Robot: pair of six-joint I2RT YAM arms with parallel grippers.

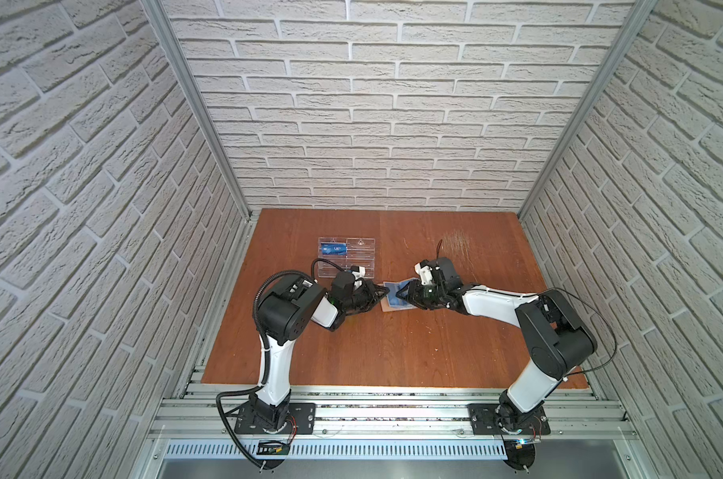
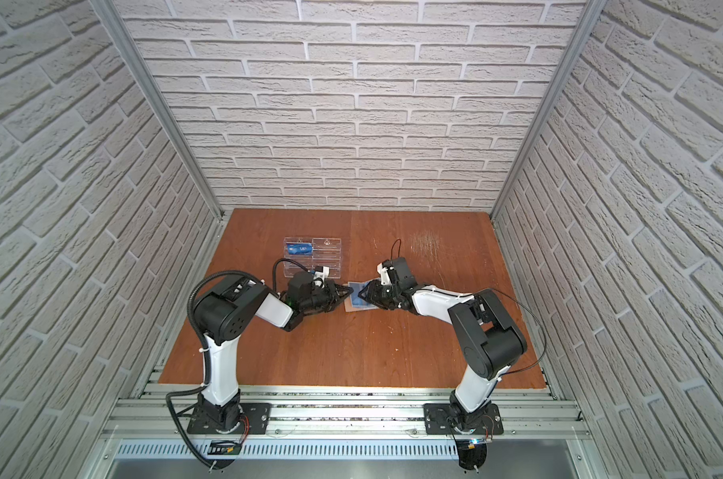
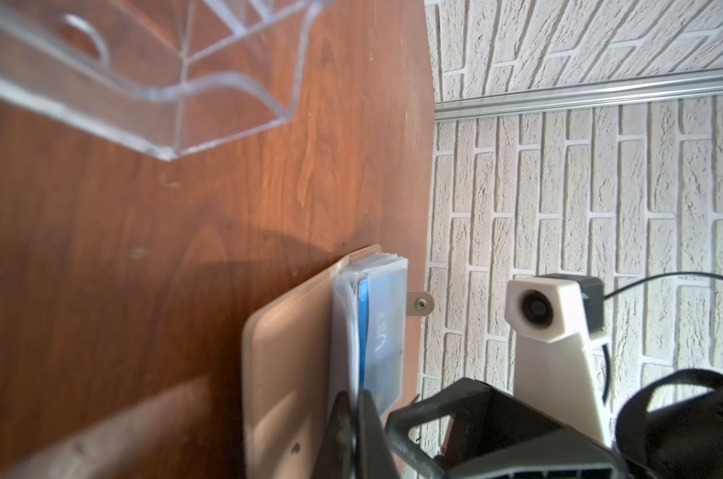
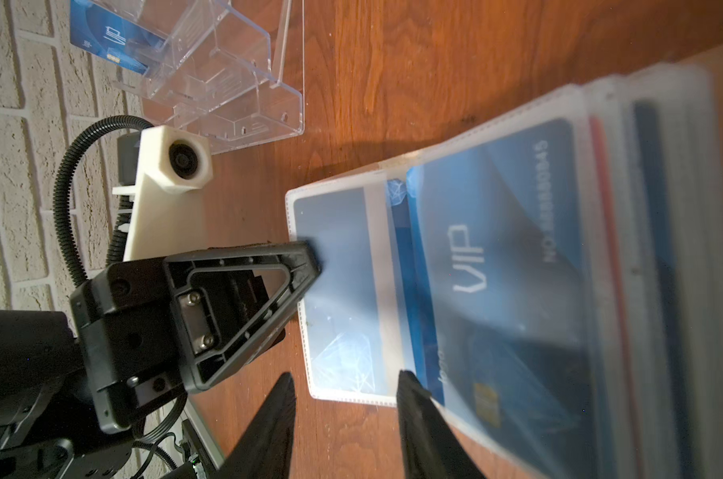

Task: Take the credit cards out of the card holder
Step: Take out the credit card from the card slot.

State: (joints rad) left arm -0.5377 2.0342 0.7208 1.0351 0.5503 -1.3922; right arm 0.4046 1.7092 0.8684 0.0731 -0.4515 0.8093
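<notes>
At far left, one blue card (image 1: 334, 249) sits in the clear rack (image 1: 362, 254). The left pincer (image 3: 354, 410) reaches rightward and is clenched on the left edge of the card holder (image 1: 386, 307) at mid-worktop (image 1: 393, 352). It pins an outer sleeve page whose credit card (image 4: 339, 220) seems to lie with its long axis near-to-far. Just right of it, the right pincer (image 4: 345, 375) is released, prongs apart at that page's short end, so it is likely the arm to pull.

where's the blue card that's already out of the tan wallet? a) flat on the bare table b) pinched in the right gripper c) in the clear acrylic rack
c: in both top views the blue card sits in a slot of the clear rack, apart from the card holder.
</notes>
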